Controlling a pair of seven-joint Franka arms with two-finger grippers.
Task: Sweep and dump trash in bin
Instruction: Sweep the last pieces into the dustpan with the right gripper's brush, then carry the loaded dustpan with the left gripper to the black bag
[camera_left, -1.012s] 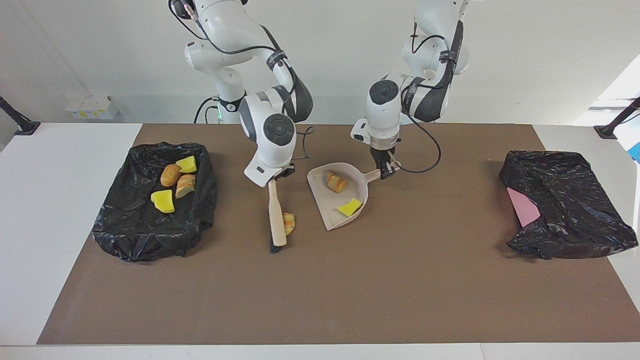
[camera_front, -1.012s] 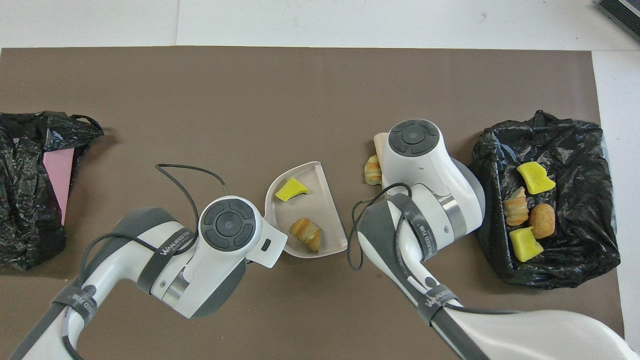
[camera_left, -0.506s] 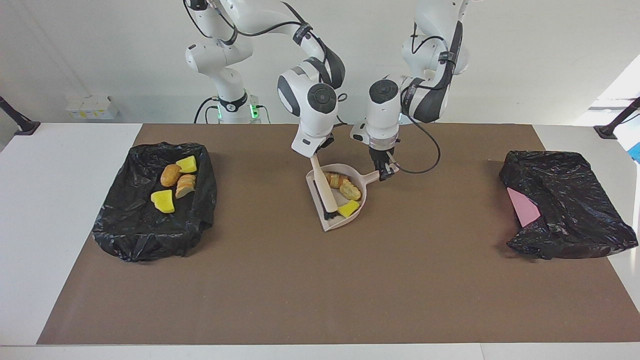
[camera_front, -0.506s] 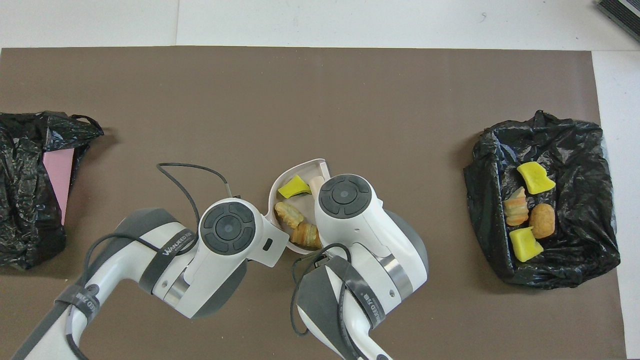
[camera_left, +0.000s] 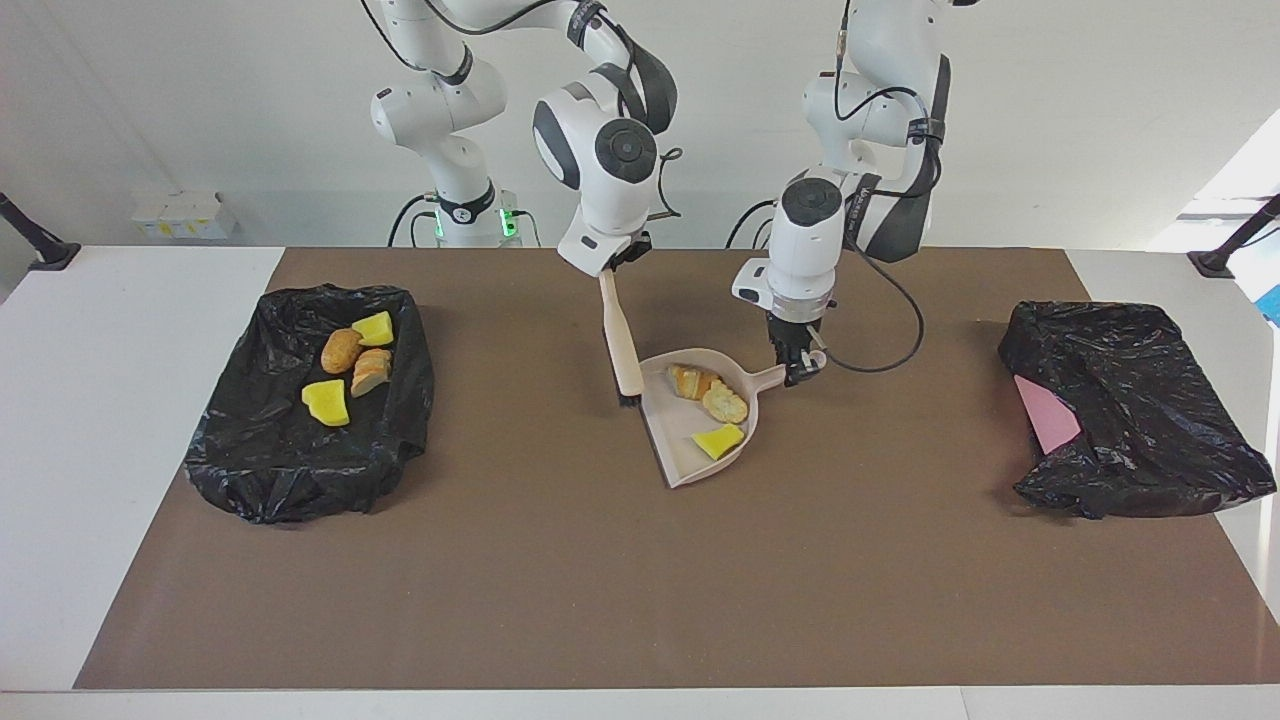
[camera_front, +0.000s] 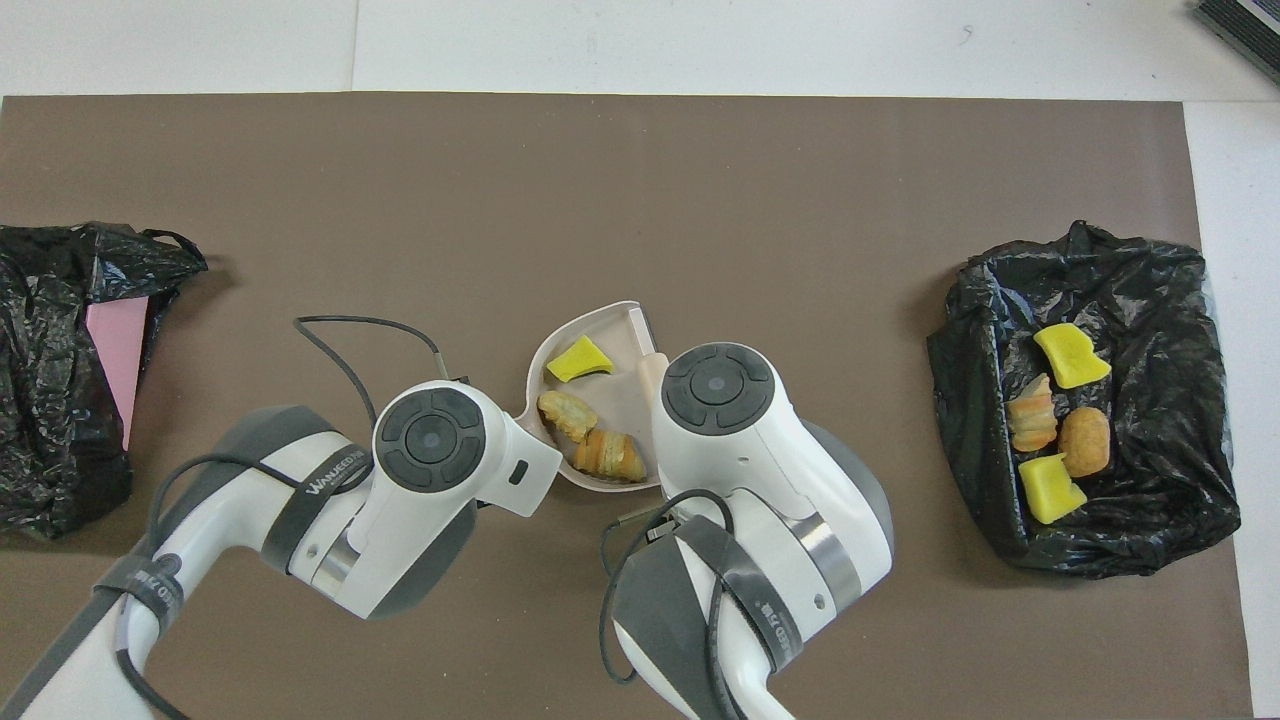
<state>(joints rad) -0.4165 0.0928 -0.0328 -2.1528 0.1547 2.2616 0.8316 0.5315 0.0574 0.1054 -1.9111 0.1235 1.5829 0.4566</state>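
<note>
Left gripper (camera_left: 797, 362), shut on the handle of the loaded dustpan (camera_left: 690, 440), is mid-bench, while the bin (camera_left: 300, 470) with trash (camera_left: 352, 375) sits toward the right arm's end, and the right gripper (camera_left: 612, 268) grips the brush (camera_left: 622, 345) by the dustpan.

Facing camera looks high across the table (camera_left: 640, 600) toward the robots; overhead looks steeply down; both share it.
</note>
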